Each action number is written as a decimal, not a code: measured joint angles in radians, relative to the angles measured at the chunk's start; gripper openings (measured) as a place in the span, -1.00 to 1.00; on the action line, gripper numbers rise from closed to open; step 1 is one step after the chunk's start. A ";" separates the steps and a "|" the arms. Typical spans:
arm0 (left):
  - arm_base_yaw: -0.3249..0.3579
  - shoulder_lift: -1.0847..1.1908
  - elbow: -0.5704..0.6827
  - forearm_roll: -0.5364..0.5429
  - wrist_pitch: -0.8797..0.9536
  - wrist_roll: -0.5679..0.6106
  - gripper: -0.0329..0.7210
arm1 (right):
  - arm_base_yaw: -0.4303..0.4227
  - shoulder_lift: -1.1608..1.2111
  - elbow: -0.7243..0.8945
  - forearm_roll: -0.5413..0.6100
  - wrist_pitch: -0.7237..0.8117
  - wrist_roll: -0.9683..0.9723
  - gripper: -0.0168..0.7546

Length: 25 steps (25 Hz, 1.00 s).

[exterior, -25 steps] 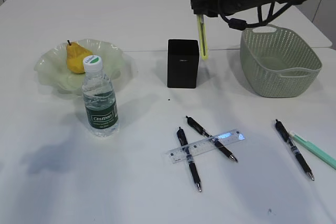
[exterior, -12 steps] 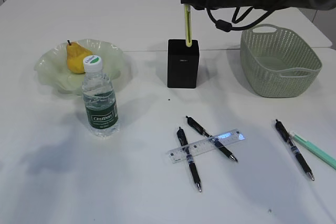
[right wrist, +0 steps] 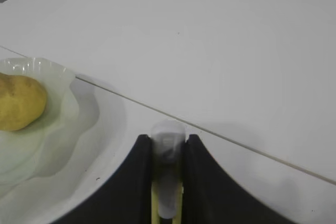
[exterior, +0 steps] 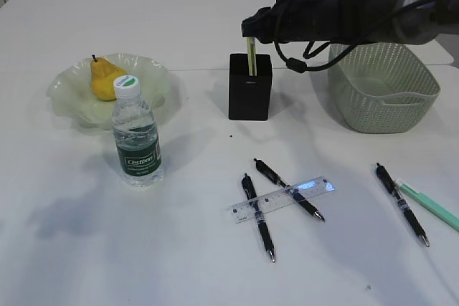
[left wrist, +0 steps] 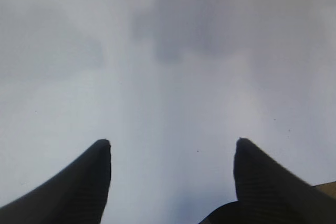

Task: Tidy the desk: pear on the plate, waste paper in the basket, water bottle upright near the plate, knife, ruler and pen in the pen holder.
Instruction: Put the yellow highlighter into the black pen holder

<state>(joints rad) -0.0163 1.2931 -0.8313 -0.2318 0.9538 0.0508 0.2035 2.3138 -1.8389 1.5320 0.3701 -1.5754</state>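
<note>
The right gripper (exterior: pixel 249 34) is seen clenched on the knife (exterior: pixel 250 56), just above the pen holder (exterior: pixel 249 87) at the twelve o'clock part of the desk (exterior: pixel 179 249). The knife is held upright, with its lower end inside the open top of the pen holder and its upper end pinched between the fingers (right wrist: pixel 139 182), as the right wrist view shows. How deep the knife reaches into the box cannot be told from these views.

The left gripper (left wrist: pixel 170 150) is shown only in its wrist view, with its jaws spread wide apart over bare white surface and nothing between them.

The pear (exterior: pixel 105 78) is found lying on the plate (exterior: pixel 154 77) at ten o'clock. The water bottle (exterior: pixel 136 137) is stood upright, cap on, just beside the plate at its five o'clock edge. The basket (exterior: pixel 384 91) is placed at two o'clock, near the pen holder but apart from it.

At six o'clock the ruler (exterior: pixel 283 198) is laid across two black pens (exterior: pixel 258 220). A third black pen (exterior: pixel 401 202) and a mint-green pen (exterior: pixel 430 206) are seen side by side at four o'clock.
</note>
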 joint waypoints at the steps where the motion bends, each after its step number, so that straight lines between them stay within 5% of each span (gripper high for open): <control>1: 0.000 0.000 0.000 0.000 0.000 0.000 0.46 | 0.000 0.006 0.000 0.000 0.002 0.000 -0.66; 8: 0.000 0.000 0.000 0.000 0.000 0.000 0.46 | 0.000 0.016 0.000 0.002 0.004 -0.001 -0.57; 16: 0.000 0.000 0.000 0.000 0.000 0.000 0.46 | 0.000 0.018 0.000 0.004 0.004 -0.001 -0.16; 25: 0.000 0.000 0.000 0.001 0.000 0.000 0.46 | 0.000 -0.029 0.000 -0.034 0.008 0.119 -0.11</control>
<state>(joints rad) -0.0163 1.2931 -0.8313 -0.2305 0.9538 0.0508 0.2035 2.2847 -1.8389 1.4982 0.3783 -1.4564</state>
